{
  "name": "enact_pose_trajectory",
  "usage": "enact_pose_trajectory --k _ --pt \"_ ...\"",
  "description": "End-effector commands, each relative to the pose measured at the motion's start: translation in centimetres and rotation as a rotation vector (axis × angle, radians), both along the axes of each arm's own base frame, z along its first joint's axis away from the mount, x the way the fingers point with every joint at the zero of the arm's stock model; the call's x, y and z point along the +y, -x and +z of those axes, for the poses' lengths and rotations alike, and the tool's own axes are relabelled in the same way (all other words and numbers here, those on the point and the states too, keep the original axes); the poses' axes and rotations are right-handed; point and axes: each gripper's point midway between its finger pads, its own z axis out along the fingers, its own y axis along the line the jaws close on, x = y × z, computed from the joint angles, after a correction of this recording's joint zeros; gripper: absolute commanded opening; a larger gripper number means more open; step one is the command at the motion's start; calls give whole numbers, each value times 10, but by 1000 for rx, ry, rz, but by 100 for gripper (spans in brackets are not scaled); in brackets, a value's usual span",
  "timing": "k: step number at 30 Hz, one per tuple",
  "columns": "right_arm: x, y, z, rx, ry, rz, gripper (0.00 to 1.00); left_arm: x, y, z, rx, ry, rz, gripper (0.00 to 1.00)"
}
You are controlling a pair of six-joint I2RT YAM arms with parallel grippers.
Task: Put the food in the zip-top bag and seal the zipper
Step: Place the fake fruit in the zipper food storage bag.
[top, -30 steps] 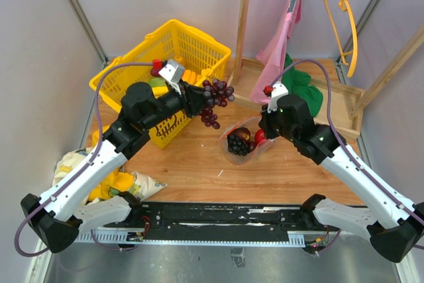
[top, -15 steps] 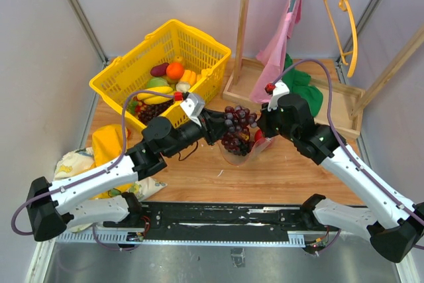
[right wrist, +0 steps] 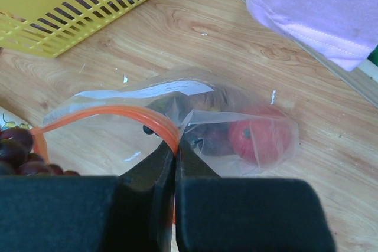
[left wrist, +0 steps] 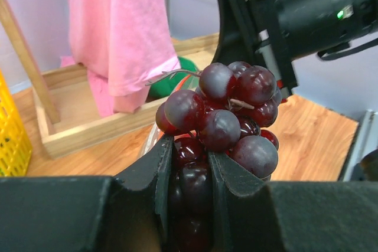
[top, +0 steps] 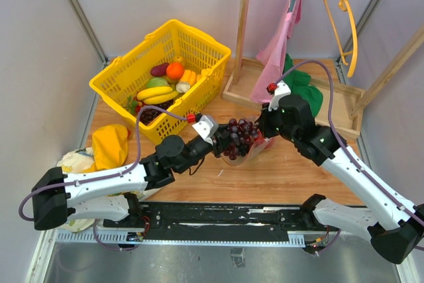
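Dark purple grapes (left wrist: 221, 116) sit clamped in the left gripper (left wrist: 189, 160), arm stretched low toward the zip-top bag (right wrist: 106, 140). Opposite, right gripper (right wrist: 176, 146) pinches the zipper (right wrist: 112, 112).

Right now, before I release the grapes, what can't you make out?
- Right wrist: grapes cut off by the left edge; dark food beside the red piece in the zip-top bag, blurred by crinkled plastic.
- Top external: bag mouth hidden under the grapes and left gripper.
- Left wrist: bag almost wholly behind the grapes.
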Motion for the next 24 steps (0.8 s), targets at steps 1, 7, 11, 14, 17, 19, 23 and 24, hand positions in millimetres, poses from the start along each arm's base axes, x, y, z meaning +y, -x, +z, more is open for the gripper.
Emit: enact_pose_trajectory --k 1,7,11,14,17,19,23,24 --pt "-1 -4 9 -22 -54 -16 1 6 -9 -4 -54 -25 86 0" --pt "1 -3 10 -22 -66 -9 1 0 -8 -32 -51 -128 85 0" --pt "0 -4 10 -20 -67 -9 1 -3 -4 -47 -65 -221 66 0" --pt "0 -4 11 -23 -71 -12 1 -3 -2 -59 -49 -271 51 0" --pt "1 -4 13 -24 -74 -5 1 -1 -2 -73 -15 -331 57 0" --pt "2 -3 13 -23 -77 3 1 2 -4 -81 18 -355 78 0" --pt "5 -2 12 -18 -79 23 1 3 -9 -92 74 -400 112 0" --pt "6 -1 12 -16 -80 29 1 3 -10 -95 88 -417 123 0"
